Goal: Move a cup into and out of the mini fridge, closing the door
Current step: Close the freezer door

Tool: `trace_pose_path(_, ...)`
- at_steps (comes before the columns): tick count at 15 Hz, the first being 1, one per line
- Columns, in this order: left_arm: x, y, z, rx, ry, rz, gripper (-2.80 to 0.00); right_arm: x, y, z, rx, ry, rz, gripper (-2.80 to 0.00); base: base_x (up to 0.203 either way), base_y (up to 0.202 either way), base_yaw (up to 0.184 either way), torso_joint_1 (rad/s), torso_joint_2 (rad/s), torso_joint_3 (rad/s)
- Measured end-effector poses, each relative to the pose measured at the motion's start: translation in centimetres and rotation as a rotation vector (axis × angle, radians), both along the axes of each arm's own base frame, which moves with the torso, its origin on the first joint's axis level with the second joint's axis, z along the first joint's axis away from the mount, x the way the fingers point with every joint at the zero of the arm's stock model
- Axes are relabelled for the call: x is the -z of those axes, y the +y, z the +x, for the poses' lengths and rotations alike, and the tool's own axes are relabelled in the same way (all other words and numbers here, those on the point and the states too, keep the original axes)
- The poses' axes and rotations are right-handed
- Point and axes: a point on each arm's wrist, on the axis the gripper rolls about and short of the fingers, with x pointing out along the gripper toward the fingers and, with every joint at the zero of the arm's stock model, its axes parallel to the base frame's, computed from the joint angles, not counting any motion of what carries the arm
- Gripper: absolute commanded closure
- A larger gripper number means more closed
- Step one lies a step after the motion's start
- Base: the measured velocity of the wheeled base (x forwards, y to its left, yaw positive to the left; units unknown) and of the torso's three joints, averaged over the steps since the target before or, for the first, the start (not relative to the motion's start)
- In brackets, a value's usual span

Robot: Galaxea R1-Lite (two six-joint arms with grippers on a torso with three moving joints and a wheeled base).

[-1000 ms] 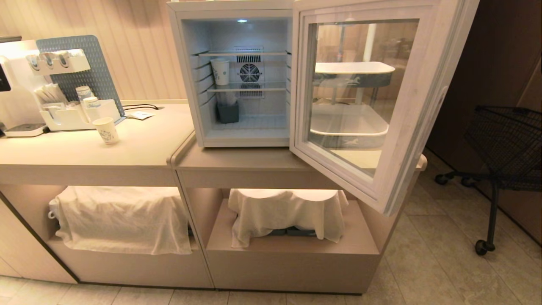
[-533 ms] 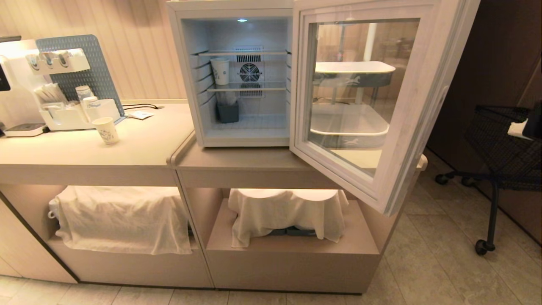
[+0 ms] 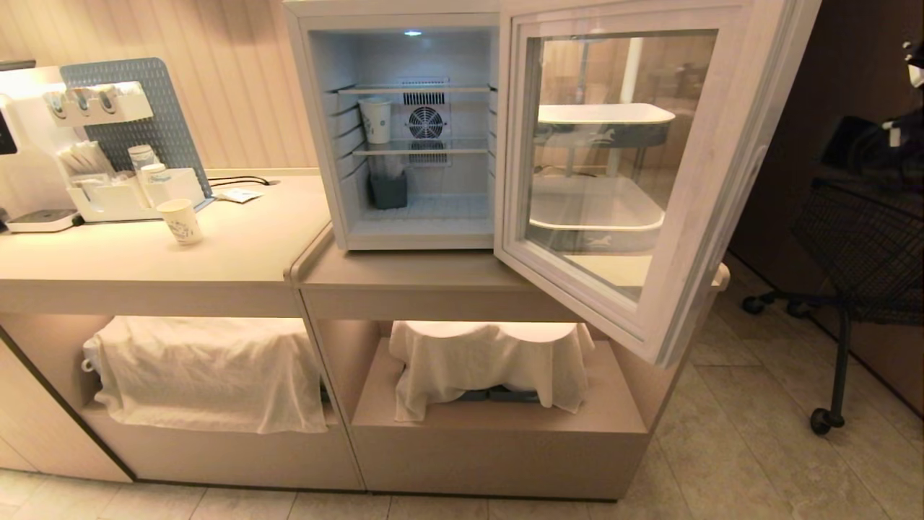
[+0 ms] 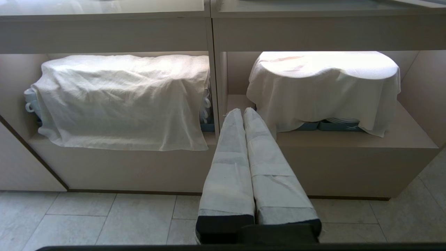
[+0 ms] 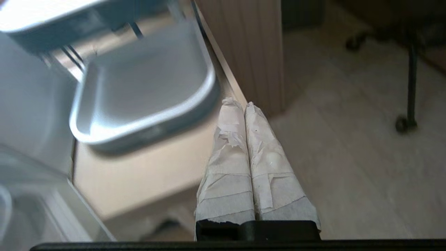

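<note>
The fridge [image 3: 404, 130] stands on the bench [image 3: 433, 271] with its door [image 3: 635, 173] swung wide open toward the robot's right, the glass panel angled outward. One cup [image 3: 375, 120] stands upright on the middle wire shelf inside the fridge, at the shelf's left end, just beside the round fan. A second, similar cup [image 3: 180, 221] stands upright on the bench well to the left of the fridge, in front of a white organiser [image 3: 123, 198].

The right hand [image 5: 242, 104] has its two taped fingers pressed together and holds nothing; it hangs beyond the door's outer side, over the bench end and a grey tray [image 5: 146, 101], with the floor alongside. In the head view only a dark part of that arm shows, at the far right edge. The left hand [image 4: 242, 111] is likewise pressed shut and empty, low in front of the bench, pointing at the cloth-covered lower shelves.

The open door lies between the right hand and the cup inside the fridge, so that hand would likely have to come round the door's free edge. The cup's long axis is vertical, which suits a level approach from the front.
</note>
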Motion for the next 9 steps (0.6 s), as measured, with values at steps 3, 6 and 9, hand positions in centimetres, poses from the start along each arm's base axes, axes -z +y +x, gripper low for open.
trace_pose_path(3,0.0,0.0,0.0,0.000,0.000,0.000,0.00,-0.4,1.7,2.4,-0.033,-0.116,-0.032,0.00,0.000,0.000,0.000,0.000,0.00,0.000)
trace_pose_path(6,0.0,0.0,0.0,0.000,0.000,0.000,0.00,-0.3,3.0,3.6,-0.055,-0.165,-0.039,0.00,0.000,0.000,0.000,0.000,0.00,0.000)
trace_pose_path(9,0.0,0.0,0.0,0.000,0.000,0.001,0.00,-0.7,4.2,4.0,-0.077,-0.225,-0.028,0.00,0.000,0.000,0.000,0.000,0.00,0.000)
